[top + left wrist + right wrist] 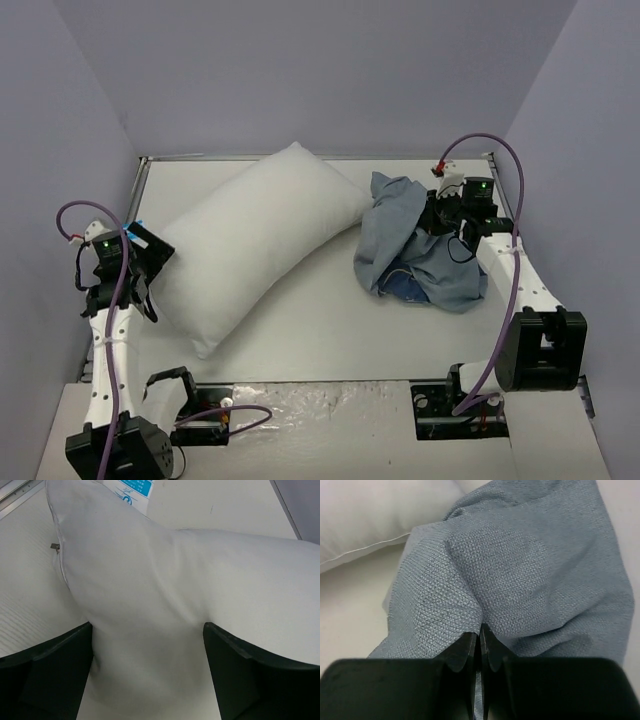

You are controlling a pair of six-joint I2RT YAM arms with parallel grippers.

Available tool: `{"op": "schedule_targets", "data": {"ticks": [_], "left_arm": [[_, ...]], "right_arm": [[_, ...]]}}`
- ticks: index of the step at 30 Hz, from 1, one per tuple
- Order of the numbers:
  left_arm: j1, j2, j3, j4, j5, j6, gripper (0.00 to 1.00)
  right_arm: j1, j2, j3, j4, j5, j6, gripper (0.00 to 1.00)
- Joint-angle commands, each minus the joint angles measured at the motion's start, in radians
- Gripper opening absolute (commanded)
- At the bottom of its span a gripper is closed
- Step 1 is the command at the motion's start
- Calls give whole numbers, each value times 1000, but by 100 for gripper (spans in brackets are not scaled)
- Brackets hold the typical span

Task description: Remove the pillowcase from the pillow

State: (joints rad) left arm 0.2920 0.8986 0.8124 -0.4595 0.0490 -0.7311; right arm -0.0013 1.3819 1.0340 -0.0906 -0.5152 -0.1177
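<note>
Left tool [147, 630] stands wide, its two dark fingers [55, 670] spread to either side of the near-left end of the pillow [175, 580], with the white stuffing bulging up between them. From above, this tool [150, 255] sits close to the left edge of the counter [310, 340], pointing in at the pillow's lower end. A small metal zip pull [55, 546] shows along the pillow's seam, and a blue-and-white label [132, 487] lies on the counter just past the pillow.

The pillow [255, 240] is bare and white. It lies slantwise on the counter, from near the left edge up toward the middle of the far edge.

The right tool [480, 630] is closed tight, with a fold of the pillowcase [520, 570] pinched between its fingertips. From above, this tool [440, 215] is at the top of the crumpled pillowcase [420, 255], which sits in a heap by the right edge, toward the far right corner. Its paler grey-blue side faces out, with a darker blue patch at the near bottom. The heap's left side lies just beside the pillow's far end, and a corner of the pillow [365, 515] shows behind the cloth in the right wrist view.
</note>
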Motion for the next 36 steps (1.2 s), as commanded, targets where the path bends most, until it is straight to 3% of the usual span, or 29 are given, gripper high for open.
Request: {"op": "schedule_targets", "data": {"ticks": [1, 3, 6, 9, 10, 11, 16, 19, 20, 24, 30, 36], "left_arm": [[6, -47, 65, -37, -1, 12, 85], [7, -59, 99, -74, -38, 28, 92], [7, -79, 175, -90, -40, 54, 98], [7, -86, 260, -79, 29, 67, 94], [6, -83, 277, -70, 61, 65, 94], [1, -82, 303, -41, 134, 52, 94], [-91, -58, 335, 100, 302, 1, 94], [-261, -23, 353, 139, 310, 22, 94], [-372, -15, 361, 140, 304, 53, 94], [-597, 29, 358, 114, 223, 139, 94], [-721, 68, 352, 104, 175, 188, 94], [-729, 45, 323, 102, 167, 202, 94]], "right_arm": [[-9, -49, -6, 25, 109, -98, 0], [-11, -38, -8, 0, 115, -131, 1], [-12, -26, 11, -55, 116, -197, 18], [-17, -33, 64, -133, 118, -269, 63], [-26, -40, 81, -144, 136, -280, 88], [-34, -61, 115, -165, 141, -289, 97], [-89, -102, 254, -233, 158, -278, 100], [-92, -121, 310, -244, 269, -191, 100], [-92, -136, 317, -250, 329, -171, 100], [-108, -182, 327, -264, 354, -116, 100], [-132, -241, 310, -273, 423, -17, 100], [-132, -261, 291, -273, 469, -2, 100]]}}
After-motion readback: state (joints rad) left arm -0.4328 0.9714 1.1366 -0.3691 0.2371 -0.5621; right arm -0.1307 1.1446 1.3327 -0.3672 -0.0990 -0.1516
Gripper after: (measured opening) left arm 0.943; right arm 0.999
